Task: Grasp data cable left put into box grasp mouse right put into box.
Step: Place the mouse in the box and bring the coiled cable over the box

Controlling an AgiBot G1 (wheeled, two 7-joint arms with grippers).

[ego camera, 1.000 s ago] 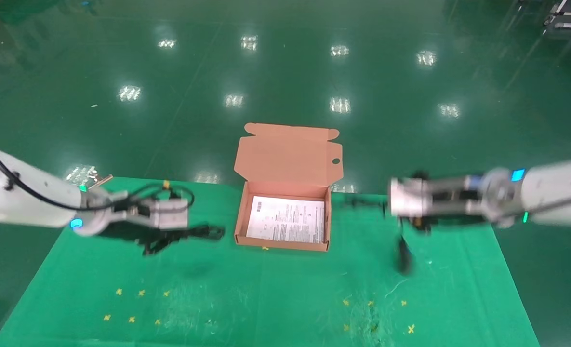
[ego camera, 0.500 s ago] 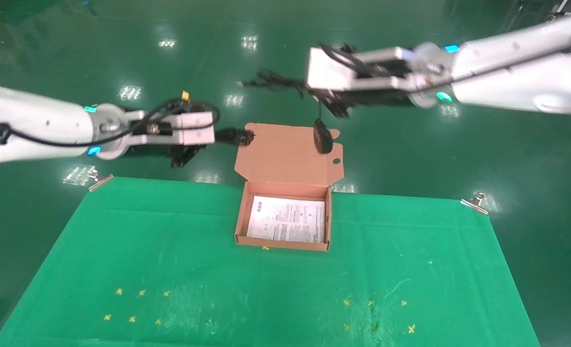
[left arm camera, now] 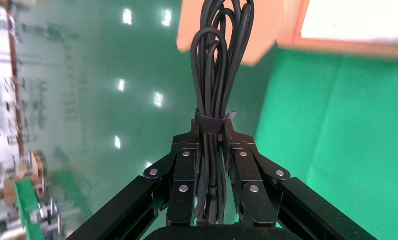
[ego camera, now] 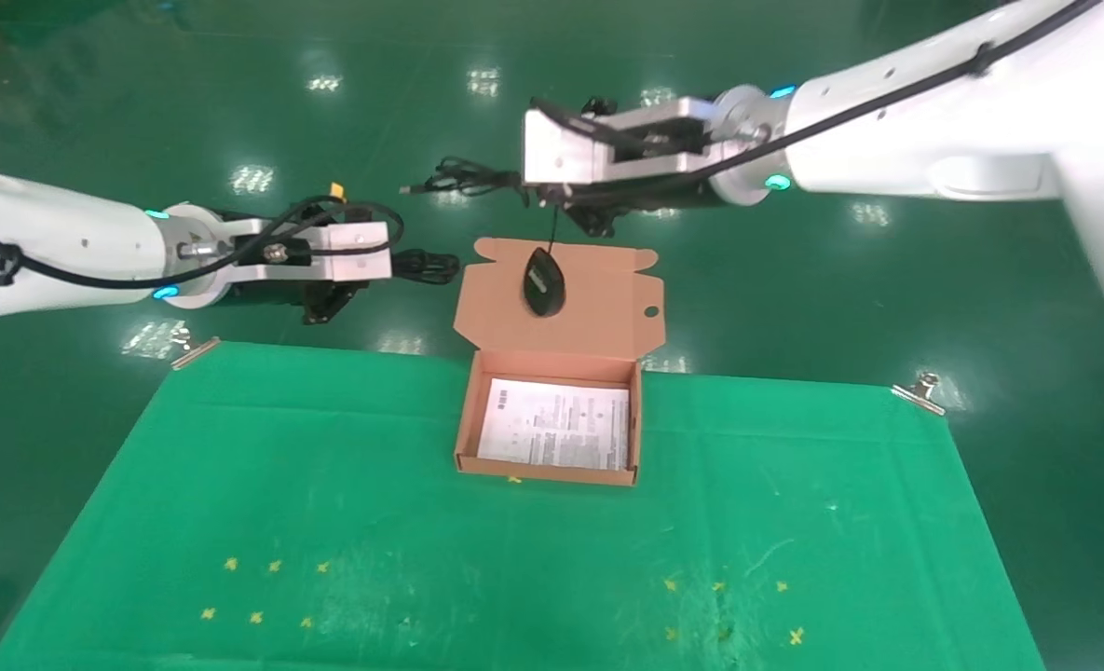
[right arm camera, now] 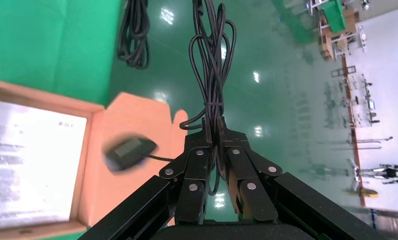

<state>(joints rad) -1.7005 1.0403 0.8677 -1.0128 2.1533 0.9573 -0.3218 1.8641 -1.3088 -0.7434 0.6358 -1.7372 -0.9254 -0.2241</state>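
Observation:
The box (ego camera: 552,475) stands open at the far middle of the green cloth, lid (ego camera: 598,308) upright, white sheet (ego camera: 556,424) inside. My left gripper (ego camera: 401,266) hovers left of the lid, shut on the data cable (ego camera: 429,267); the bundle (left arm camera: 219,60) sticks out past the fingertips (left arm camera: 210,130). My right gripper (ego camera: 531,186) is above the lid, shut on the mouse's coiled cord (right arm camera: 209,60). The mouse (ego camera: 543,282) dangles on its cord in front of the lid and looks blurred in the right wrist view (right arm camera: 129,151).
The green cloth (ego camera: 328,522) covers the table and is held by metal clips at the far corners (ego camera: 193,352) (ego camera: 920,391). Small yellow crosses (ego camera: 253,587) mark the front. Shiny green floor lies beyond the table.
Both arms have lifted off the cloth with their loads and gone up and back. The right gripper has since moved left, so the mouse hangs before the lid. The left gripper shifted less.

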